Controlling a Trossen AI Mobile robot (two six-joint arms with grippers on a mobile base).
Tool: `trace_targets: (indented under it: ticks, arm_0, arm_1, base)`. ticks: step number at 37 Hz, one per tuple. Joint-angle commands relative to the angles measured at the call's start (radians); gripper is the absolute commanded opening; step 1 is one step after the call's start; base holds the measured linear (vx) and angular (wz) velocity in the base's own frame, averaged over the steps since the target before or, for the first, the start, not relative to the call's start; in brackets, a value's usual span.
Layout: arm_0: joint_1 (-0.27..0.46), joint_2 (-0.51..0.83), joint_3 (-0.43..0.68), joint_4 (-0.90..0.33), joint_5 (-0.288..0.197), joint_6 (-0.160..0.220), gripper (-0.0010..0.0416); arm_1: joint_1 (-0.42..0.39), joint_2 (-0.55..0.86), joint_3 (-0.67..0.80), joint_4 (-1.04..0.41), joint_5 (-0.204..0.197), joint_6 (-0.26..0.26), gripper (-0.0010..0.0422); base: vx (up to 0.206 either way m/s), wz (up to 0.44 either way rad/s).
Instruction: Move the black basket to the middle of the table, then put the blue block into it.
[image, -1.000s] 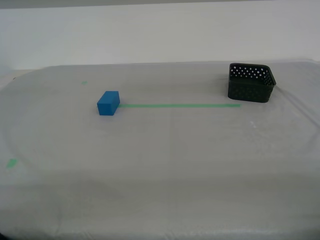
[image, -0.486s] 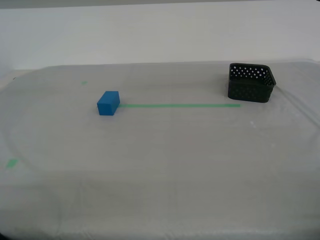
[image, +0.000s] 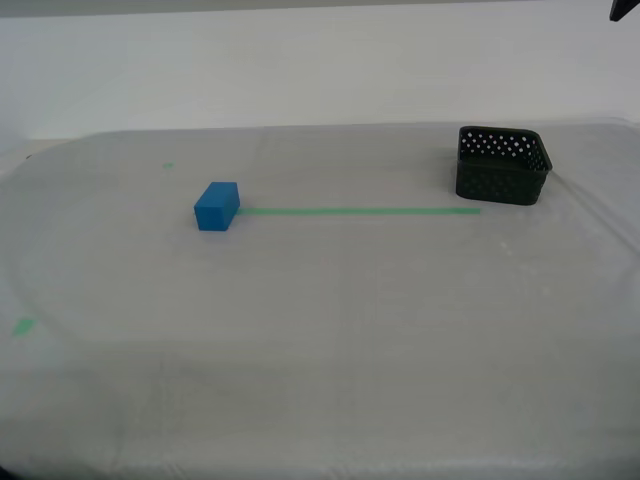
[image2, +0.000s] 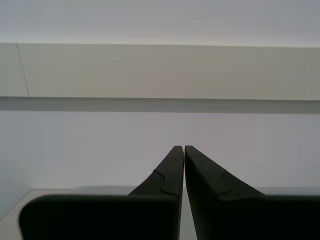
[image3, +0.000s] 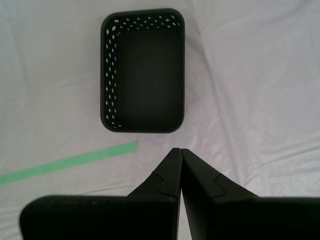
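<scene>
The black basket (image: 502, 165) stands empty at the far end of the exterior view's right, on the table (image: 330, 330). The blue block (image: 217, 206) lies at the other end of the green tape line (image: 360, 211), toward the exterior view's left. My first gripper (image3: 180, 151) is shut and empty, high above the table, looking down on the basket (image3: 142, 70) and the tape's end (image3: 70, 162). My second gripper (image2: 184, 148) is shut and empty, raised and facing a pale wall. Only a dark tip of an arm (image: 626, 8) shows in the exterior view.
Small green tape marks (image: 22, 326) (image: 167, 166) lie on the cloth at the exterior view's left. The cloth (image3: 250, 65) is wrinkled around the basket. A white wall (image: 300, 60) rises behind the table's far edge.
A dark tip of an arm has come into the exterior view's top right corner. The basket and the block have not moved.
</scene>
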Motion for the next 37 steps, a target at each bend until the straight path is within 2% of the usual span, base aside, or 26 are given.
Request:
trace_targets:
  ticks: [1,10,13,26,37]
  arm_0:
    - [0.001,0.035,0.044,-0.032,-0.003,0.0,0.0]
    - [0.001,0.135,0.171,-0.162,-0.002,-0.004,0.0]
    - [0.001,0.174,0.206,-0.198,-0.002,-0.019,0.0]
    - [0.007,0.219,0.241,-0.106,-0.003,-0.03,0.0]
    - [0.007,0.219,0.237,-0.105,-0.002,-0.026,0.0]
  arm_1:
    - [0.0,0.0,0.0,0.004,-0.001,0.002,0.0]
    - [0.0,0.0,0.0,0.004,-0.001,0.002,0.0]
    - [0.0,0.0,0.0,0.004,-0.001,0.002,0.0]
    - [0.0,0.0,0.0,0.004,-0.001,0.002,0.0]
    - [0.0,0.0,0.0,0.004,-0.001,0.002,0.0]
  base:
    - [0.0,0.0]
    - [0.0,0.0]
    - [0.0,0.0]
    - [0.0,0.0]
    - [0.0,0.0]
